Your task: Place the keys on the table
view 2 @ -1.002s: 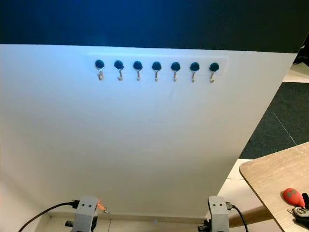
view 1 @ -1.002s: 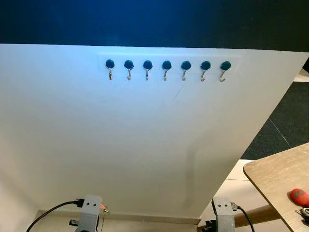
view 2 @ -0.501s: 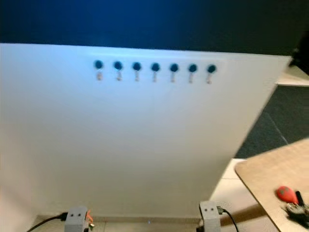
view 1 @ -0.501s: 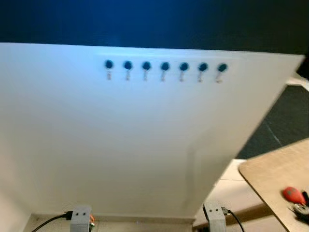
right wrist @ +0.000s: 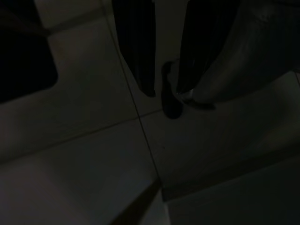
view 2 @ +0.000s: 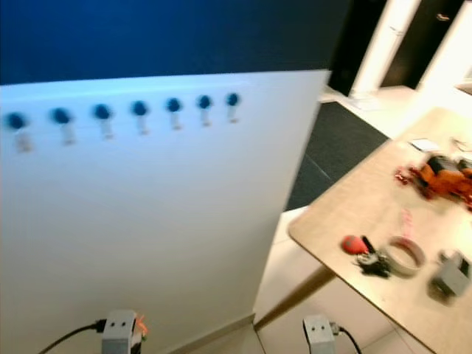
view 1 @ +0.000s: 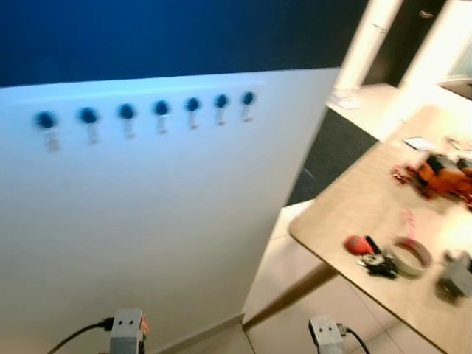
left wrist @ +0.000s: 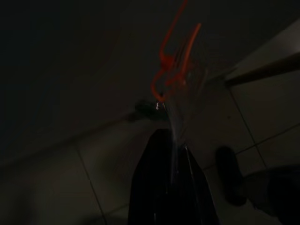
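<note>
A bunch of keys (view 1: 378, 262) with a red fob (view 1: 358, 244) lies near the front corner of the wooden table (view 1: 339, 214) on my right. Both arms hang low, and their grey wrists (view 1: 126, 328) (view 2: 317, 332) show at the bottom edge. In the dark left wrist view my left gripper (left wrist: 169, 137) is shut, and an orange cord loop (left wrist: 171, 61) with a clear strip and a small metal glint sticks out from its tips. My right gripper (right wrist: 165, 91) hangs open over the floor tiles with nothing between its fingers.
A white panel (view 1: 147, 221) with a row of several blue-capped hooks (view 1: 161, 109), all bare, stands ahead and to the left. On the table are a tape roll (view 1: 410, 255), a grey block (view 1: 457, 279) and an orange toy (view 1: 436, 174). Dark carpet (view 2: 335, 144) lies behind.
The whole view has swung right and is blurred: the hook panel slid left and much more of the table with the keys came into sight. Both arms still hang low.
</note>
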Controlling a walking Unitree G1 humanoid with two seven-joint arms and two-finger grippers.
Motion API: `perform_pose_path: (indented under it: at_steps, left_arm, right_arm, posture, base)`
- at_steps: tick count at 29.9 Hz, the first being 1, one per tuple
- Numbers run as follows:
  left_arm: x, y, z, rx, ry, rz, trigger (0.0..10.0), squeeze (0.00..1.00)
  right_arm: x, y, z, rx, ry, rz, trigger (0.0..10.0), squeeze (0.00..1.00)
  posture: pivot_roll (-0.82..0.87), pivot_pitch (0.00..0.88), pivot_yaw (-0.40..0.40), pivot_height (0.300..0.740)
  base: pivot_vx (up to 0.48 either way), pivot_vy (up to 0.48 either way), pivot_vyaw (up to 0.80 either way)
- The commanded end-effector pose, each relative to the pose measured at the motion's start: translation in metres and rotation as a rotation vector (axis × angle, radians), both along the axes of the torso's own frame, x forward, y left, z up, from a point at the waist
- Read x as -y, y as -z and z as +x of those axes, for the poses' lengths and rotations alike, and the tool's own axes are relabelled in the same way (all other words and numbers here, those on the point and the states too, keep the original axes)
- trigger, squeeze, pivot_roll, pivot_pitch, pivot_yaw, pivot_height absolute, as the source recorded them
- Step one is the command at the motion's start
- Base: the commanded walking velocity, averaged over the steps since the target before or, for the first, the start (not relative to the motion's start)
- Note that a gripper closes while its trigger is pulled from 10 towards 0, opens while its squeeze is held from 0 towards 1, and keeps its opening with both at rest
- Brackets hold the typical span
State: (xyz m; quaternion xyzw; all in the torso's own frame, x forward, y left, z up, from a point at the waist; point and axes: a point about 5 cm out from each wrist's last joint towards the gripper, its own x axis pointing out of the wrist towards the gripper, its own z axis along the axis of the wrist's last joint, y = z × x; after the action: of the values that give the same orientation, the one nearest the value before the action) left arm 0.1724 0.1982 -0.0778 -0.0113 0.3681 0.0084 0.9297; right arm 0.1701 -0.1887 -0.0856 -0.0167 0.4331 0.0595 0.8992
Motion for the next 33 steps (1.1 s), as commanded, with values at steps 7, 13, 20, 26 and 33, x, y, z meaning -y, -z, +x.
perform_pose_path:
  at_steps: [7, 13, 20, 26, 33]
  left_arm:
    - [0.0033, 0.0034, -0.0076, 0.000, -0.035, -0.006, 10.0, 0.00]
    - [0.0028, 0.0039, -0.0102, 0.005, -0.021, -0.021, 10.0, 0.00]
    - [0.0036, 0.0041, -0.0137, 0.019, 0.010, -0.015, 10.0, 0.00]
    - [0.0037, 0.0036, -0.0140, 0.028, 0.018, -0.015, 10.0, 0.00]
    - [0.0027, 0.0037, -0.0155, 0.032, 0.016, -0.014, 10.0, 0.00]
  right_arm:
    - [-0.0007, -0.0016, 0.0037, 0.004, -0.029, -0.002, 10.0, 0.00]
    - [-0.0027, -0.0004, 0.0016, -0.007, -0.043, 0.002, 10.0, 0.00]
    - [-0.0009, 0.0028, -0.0058, -0.025, -0.031, -0.013, 10.0, 0.00]
    - [-0.0003, 0.0019, -0.0038, -0.021, -0.027, -0.013, 10.0, 0.00]
    - [-0.0006, 0.0017, -0.0032, -0.018, -0.030, -0.012, 10.0, 0.00]
  posture:
    - [0.05, 0.041, -0.064, 0.740]
    - [0.05, 0.042, -0.072, 0.740]
    - [0.06, 0.044, -0.068, 0.740]
    - [0.06, 0.049, -0.068, 0.740]
    - [0.05, 0.049, -0.065, 0.740]
  base:
    - [0.000, 0.000, -0.80]
    - [0.000, 0.000, -0.80]
    - [0.000, 0.000, -0.80]
    - [0.000, 0.000, -0.80]
    - [0.000, 0.000, -0.80]
